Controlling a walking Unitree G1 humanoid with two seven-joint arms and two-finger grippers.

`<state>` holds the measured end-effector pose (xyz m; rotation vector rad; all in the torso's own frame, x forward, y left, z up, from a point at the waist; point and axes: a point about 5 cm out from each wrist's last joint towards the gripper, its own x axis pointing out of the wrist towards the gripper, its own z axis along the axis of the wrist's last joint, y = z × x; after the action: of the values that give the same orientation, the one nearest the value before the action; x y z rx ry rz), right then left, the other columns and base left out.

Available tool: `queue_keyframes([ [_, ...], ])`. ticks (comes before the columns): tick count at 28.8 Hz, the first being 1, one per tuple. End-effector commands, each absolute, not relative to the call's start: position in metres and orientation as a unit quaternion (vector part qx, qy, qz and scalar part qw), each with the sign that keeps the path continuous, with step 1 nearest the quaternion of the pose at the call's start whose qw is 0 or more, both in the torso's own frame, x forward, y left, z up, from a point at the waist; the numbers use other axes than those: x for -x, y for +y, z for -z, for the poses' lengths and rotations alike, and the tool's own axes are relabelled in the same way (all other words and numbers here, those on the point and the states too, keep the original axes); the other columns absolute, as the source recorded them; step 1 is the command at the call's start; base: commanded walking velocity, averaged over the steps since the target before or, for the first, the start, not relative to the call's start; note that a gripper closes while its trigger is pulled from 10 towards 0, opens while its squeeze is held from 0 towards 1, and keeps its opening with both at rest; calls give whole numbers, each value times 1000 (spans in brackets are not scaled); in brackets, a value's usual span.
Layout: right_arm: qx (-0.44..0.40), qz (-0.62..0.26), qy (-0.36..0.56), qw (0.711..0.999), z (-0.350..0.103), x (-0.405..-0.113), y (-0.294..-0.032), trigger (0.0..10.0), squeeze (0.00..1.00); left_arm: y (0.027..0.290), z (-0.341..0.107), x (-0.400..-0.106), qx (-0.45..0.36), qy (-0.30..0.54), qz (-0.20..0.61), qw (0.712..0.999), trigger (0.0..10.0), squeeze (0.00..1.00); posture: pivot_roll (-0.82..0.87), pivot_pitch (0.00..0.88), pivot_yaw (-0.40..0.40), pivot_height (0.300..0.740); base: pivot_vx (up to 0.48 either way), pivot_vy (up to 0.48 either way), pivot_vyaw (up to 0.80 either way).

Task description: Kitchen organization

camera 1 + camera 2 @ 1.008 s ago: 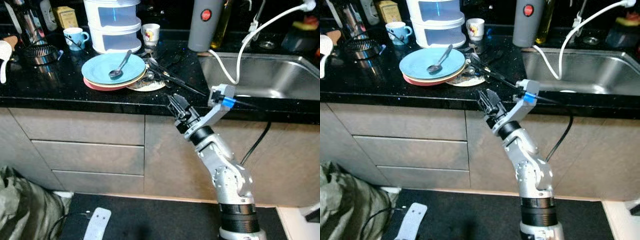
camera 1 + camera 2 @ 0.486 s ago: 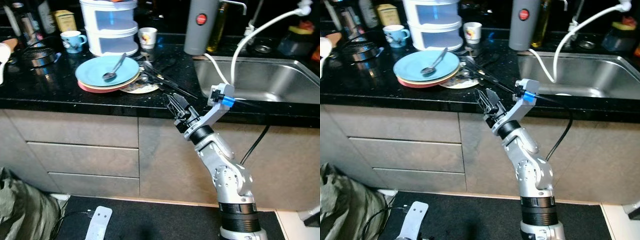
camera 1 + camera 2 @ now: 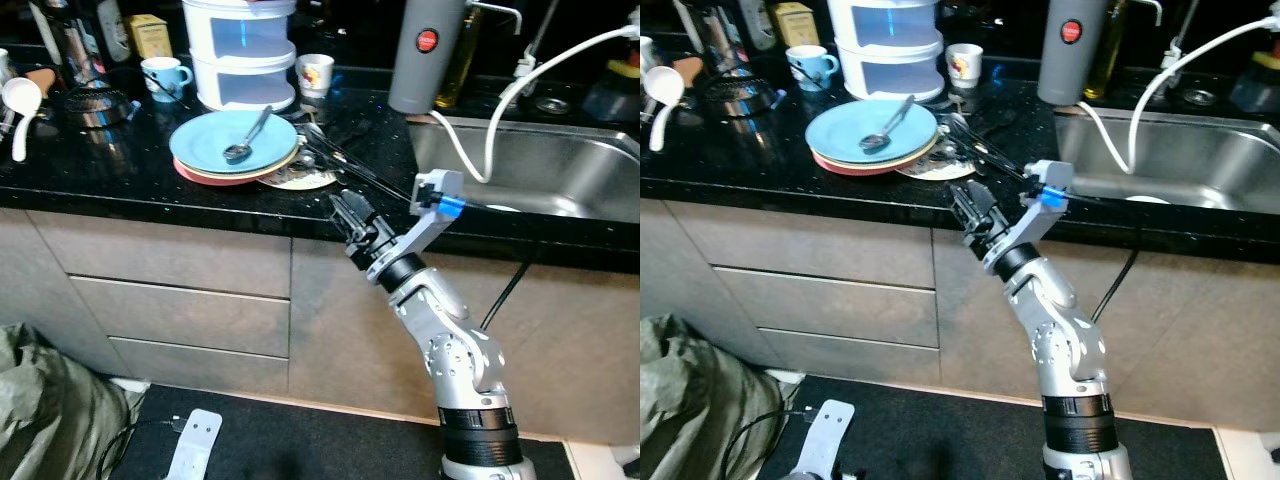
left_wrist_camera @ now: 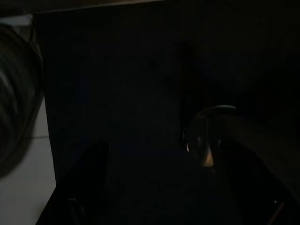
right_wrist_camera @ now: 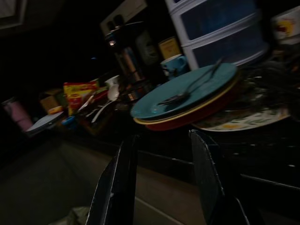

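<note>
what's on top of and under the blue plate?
A spoon lies on the blue plate. Under it sit a yellowish plate and a red plate, rims showing. Anything further beneath the stack is covered. The right end effector is open at the counter edge.

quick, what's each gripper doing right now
Right gripper: open, holding nothing, at the counter edge just short of the stacked plates.
Left gripper: its wrist view is too dark to tell.

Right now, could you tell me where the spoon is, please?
In the left eye view, the spoon lies on the blue plate atop the plate stack on the black counter, left of the sink and before the white drawers.
</note>
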<state>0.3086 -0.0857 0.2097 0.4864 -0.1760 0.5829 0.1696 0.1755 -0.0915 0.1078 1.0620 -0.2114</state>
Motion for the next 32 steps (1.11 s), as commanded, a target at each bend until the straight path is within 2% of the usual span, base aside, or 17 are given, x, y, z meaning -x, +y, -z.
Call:
queue_keyframes([
  [1,-236,-267,-84,931,-208,-311,-90,10000,0,176,92,-169,-65,510,112,851,10000,0,-5,0,-13,740,0,-469,0],
  [5,-228,-262,-85,934,-207,-311,-91,10000,0,176,92,-169,-61,507,104,854,10000,0,-9,0,-13,740,0,-469,0],
  [21,-211,-279,-79,933,-205,-309,-86,10000,0,174,91,-171,-48,503,94,858,10000,0,-7,2,-20,740,0,0,0],
  [25,-205,-323,-72,921,-200,-302,-79,10000,0,174,91,-171,-48,500,91,860,10000,0,-34,0,-39,740,0,0,0],
  [27,-209,-388,-72,895,-199,-290,-68,10000,0,173,92,-170,-45,501,91,859,10000,0,-50,0,-40,740,0,0,0],
  [32,-223,-412,-84,880,-202,-284,-64,10000,0,174,91,-171,-43,500,88,860,10000,0,-43,0,-31,740,0,0,0],
])
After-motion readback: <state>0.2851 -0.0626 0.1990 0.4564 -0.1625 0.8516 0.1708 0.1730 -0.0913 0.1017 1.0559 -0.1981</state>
